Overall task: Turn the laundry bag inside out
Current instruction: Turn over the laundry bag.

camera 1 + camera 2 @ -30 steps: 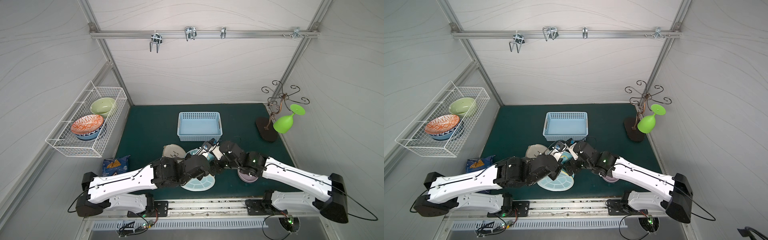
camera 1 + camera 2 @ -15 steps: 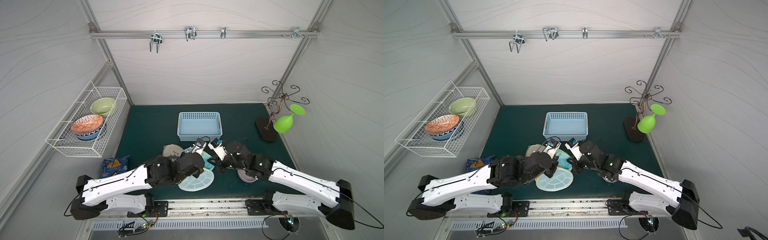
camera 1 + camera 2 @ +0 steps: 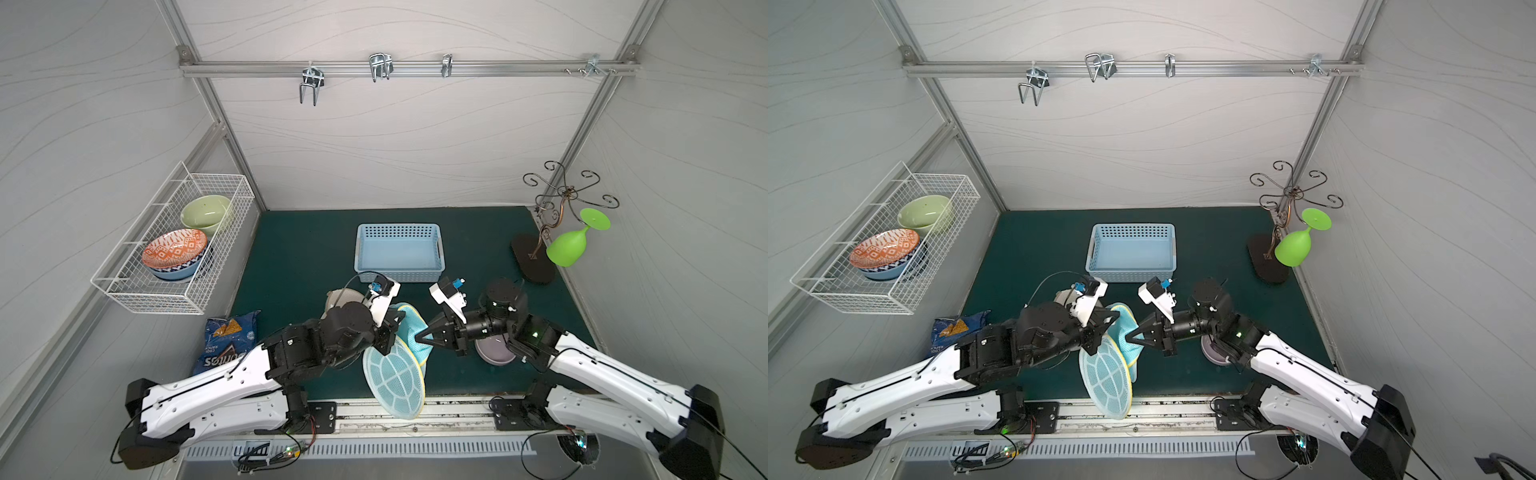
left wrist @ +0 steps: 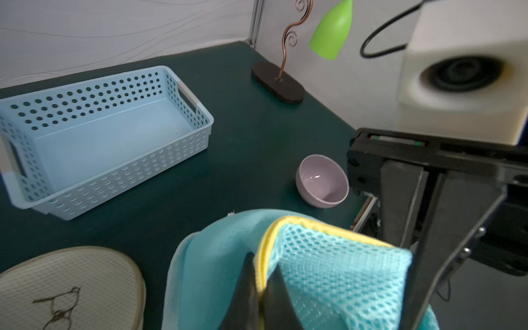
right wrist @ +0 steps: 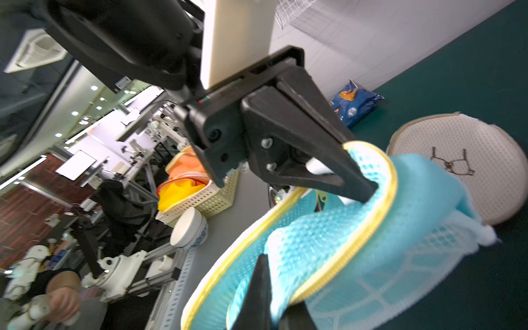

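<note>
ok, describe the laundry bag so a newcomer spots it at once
On the green mat, look on the robot's side of the blue basket, where the left gripper and right gripper meet. Both pinch the laundry bag: round turquoise mesh with yellow trim. The round pouch beside it is beige and lies flat on the mat.

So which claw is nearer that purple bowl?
Right. The right claw, shut on the laundry bag, hangs near the purple bowl; the left claw grips the bag's opposite edge, farther off.
</note>
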You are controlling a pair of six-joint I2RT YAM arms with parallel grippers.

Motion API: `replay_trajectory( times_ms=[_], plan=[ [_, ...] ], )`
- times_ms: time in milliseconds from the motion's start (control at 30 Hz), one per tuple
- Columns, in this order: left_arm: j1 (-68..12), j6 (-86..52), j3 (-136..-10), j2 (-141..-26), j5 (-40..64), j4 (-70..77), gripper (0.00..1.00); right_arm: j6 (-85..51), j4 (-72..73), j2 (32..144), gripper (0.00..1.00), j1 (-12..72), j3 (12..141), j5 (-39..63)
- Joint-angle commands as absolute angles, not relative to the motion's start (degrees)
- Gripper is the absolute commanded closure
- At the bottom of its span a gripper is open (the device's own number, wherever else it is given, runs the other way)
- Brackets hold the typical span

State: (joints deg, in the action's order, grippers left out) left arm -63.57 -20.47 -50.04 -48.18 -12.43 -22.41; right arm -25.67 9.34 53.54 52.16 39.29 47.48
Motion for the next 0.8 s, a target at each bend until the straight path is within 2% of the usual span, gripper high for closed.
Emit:
replay_trajectory(
  times_ms=[0,100,200,267,300,400,533,667,700,767],
  plan=[
    [-54.0,-23.6,-43.9,-45.0,-12.4,-20.9,1.00,-34.8,30.8,51.3,1.00,53.0,42.5,65.3],
    [-49.2,-25.5,-39.1,-42.4,-3.0,-14.1,1.00,-38.3,35.6,49.9,1.00,52.9,44.5,66.4],
    [-47.7,-26.2,-34.4,-40.4,4.7,-5.9,1.00,-33.7,28.3,46.8,1.00,52.6,48.1,63.1],
    [-47.6,-27.8,-32.1,-39.9,5.9,-2.8,1.00,-27.8,19.5,44.7,1.00,52.4,50.6,58.0],
    [-47.6,-28.7,-31.4,-40.4,4.9,-2.6,1.00,-28.9,20.9,44.3,1.00,51.7,50.7,56.8],
    [-47.6,-30.5,-30.0,-42.7,3.4,-2.5,1.00,-41.8,37.3,46.9,1.00,48.4,49.8,58.6],
    [-47.5,-32.9,-26.6,-44.7,3.4,4.1,1.00,-54.7,54.4,51.3,1.00,48.1,49.1,56.2],
    [-47.3,-36.5,-24.1,-51.0,9.6,17.1,1.00,-69.7,76.6,59.0,1.00,48.3,49.8,52.5],
    [-47.3,-37.4,-23.9,-52.0,11.2,19.6,1.00,-72.3,79.0,61.0,1.00,48.3,50.8,52.6],
    [-47.3,-37.2,-24.6,-51.0,13.5,19.9,1.00,-69.7,73.4,60.9,1.00,48.3,51.4,55.0]
  ],
)
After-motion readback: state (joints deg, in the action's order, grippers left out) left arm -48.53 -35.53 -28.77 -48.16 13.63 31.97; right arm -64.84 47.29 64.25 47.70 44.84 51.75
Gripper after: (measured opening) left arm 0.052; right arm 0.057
